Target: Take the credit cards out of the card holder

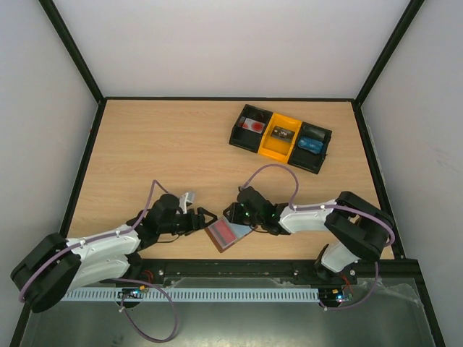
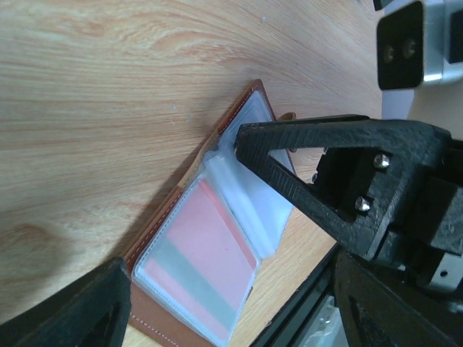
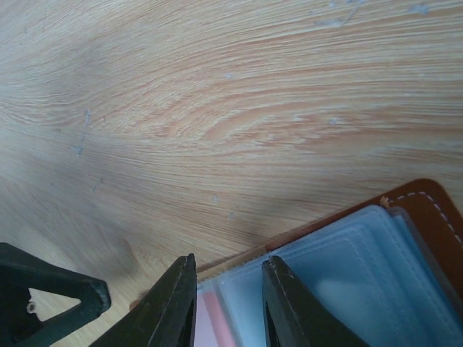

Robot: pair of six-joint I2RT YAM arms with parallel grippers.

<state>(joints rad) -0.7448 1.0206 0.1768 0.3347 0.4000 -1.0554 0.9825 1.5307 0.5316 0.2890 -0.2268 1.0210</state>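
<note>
The brown card holder [image 1: 233, 242] lies open near the table's front edge, its clear sleeves up. A pink card with a grey stripe [image 2: 206, 253] sits in a sleeve, and it also shows from above [image 1: 223, 232]. My right gripper [image 1: 234, 215] is open only a little, with its fingertips [image 3: 184, 278] down on the sleeves by the spine. The holder's brown edge [image 3: 434, 210] shows to their right. My left gripper [image 1: 207, 217] is open wide and empty, just left of the holder [image 2: 155, 217]. The right arm's black finger [image 2: 289, 170] presses on the raised sleeves.
A black-and-yellow tray of bins [image 1: 233, 137] stands at the back right, with small items in it. The black front rail [image 2: 311, 303] runs just beside the holder. The left gripper's finger [image 3: 51, 303] is close to the right fingers.
</note>
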